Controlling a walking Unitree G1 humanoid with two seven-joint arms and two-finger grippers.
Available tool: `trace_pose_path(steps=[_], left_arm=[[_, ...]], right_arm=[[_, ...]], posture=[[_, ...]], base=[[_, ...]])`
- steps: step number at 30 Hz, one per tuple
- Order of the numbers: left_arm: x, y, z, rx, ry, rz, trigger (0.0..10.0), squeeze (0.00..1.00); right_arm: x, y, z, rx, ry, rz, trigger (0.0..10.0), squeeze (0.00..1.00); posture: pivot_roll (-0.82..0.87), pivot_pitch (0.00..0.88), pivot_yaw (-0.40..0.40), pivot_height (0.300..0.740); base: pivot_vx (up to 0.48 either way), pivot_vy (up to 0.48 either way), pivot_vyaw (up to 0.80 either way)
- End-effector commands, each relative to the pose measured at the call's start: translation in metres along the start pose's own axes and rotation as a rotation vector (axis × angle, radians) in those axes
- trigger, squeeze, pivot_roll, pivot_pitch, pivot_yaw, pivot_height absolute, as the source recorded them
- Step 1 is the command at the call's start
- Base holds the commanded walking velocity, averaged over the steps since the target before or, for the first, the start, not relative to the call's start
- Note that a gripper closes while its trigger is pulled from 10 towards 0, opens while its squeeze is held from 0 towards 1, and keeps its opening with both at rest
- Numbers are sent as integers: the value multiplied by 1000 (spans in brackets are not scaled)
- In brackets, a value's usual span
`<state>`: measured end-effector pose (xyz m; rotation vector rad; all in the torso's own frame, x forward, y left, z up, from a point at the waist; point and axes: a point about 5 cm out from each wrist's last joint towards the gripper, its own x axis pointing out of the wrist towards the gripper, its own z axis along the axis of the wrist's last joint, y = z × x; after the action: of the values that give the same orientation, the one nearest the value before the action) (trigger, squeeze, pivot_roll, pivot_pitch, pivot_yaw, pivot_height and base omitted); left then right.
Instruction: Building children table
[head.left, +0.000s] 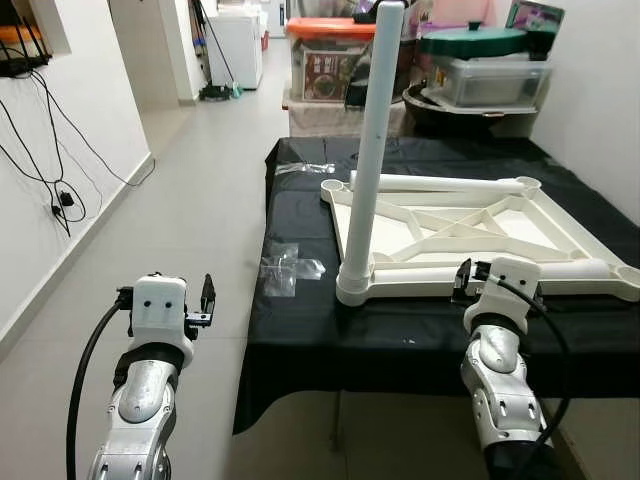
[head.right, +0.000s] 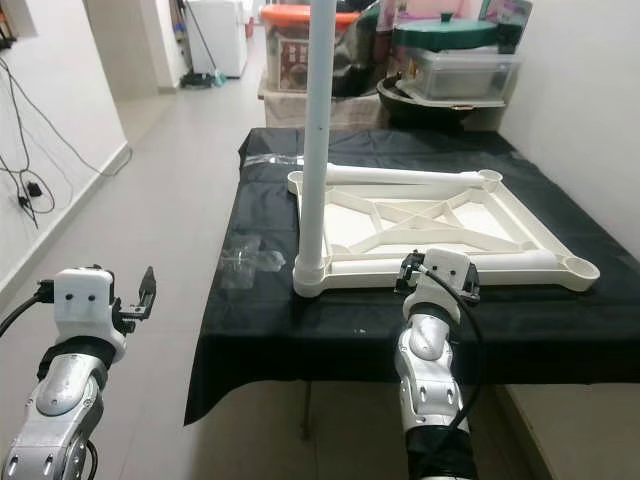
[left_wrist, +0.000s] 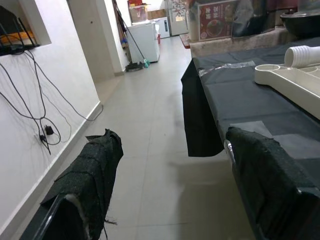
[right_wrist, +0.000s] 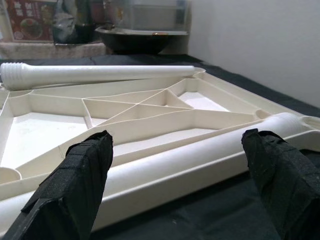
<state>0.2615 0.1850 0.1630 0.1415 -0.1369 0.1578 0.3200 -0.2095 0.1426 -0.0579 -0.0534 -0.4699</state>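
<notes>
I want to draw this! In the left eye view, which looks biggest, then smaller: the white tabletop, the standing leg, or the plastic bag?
1. White tabletop, biggest.
2. Standing leg, tall but thin.
3. Plastic bag, smallest, on the black cloth.

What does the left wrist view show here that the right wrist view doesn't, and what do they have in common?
Left wrist view alone: the tiled floor, cables on the white wall, and the black cloth's hanging edge, seen past the open left gripper. Right wrist view alone: the open right gripper facing a loose table leg lying on the tabletop's ribbed underside. Both: the cream tabletop and the far loose leg on it.
</notes>
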Motion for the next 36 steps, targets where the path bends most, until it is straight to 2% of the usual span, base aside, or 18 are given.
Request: trace_pose_path(steps=[1,16,22,25,26,27,30,31,34,35,36], left_arm=[[1,-1,-2,5,7,-9,10000,0],[1,-3,-2,-1,6,-10,10000,0],[-1,-4,-5,-29,31,15,10000,0],[-5,-7,-11,-29,52,-19,10000,0],[-5,-7,-11,-29,52,-19,10000,0],[-8,-10,-15,-30,69,-44,10000,0],[-11,-11,-18,-32,81,-59,10000,0],[-16,-15,-23,-32,99,-92,10000,0],[-39,-34,-38,-81,175,-262,10000,0],[-39,-34,-38,-81,175,-262,10000,0],[-45,-39,-41,-88,187,-312,10000,0]], right_arm=[[1,0,0,1,-3,-8,10000,0],[0,-2,0,1,-3,-12,10000,0],[0,1,-1,6,10,18,10000,0],[2,14,-5,63,47,190,10000,0],[2,14,-5,63,47,190,10000,0],[3,20,-6,83,62,279,10000,0],[3,23,-6,94,70,333,10000,0],[6,22,-5,78,63,379,10000,0],[21,5,-4,-15,80,544,10000,0],[21,5,-4,-15,80,544,10000,0],[24,-2,-5,-53,107,610,10000,0]], posture=[[83,0,-37,740],[82,0,-36,740],[79,0,-35,740],[79,0,-33,740],[79,0,-33,740],[79,0,-37,740],[79,0,-37,740],[78,0,-38,740],[78,0,-38,740],[78,0,-38,740],[74,0,-38,740]], base=[[270,0,0],[268,0,0],[0,0,0],[0,0,0],[0,0,0],[0,0,0],[0,0,0],[0,0,0],[0,0,0],[0,0,0],[0,0,0]])
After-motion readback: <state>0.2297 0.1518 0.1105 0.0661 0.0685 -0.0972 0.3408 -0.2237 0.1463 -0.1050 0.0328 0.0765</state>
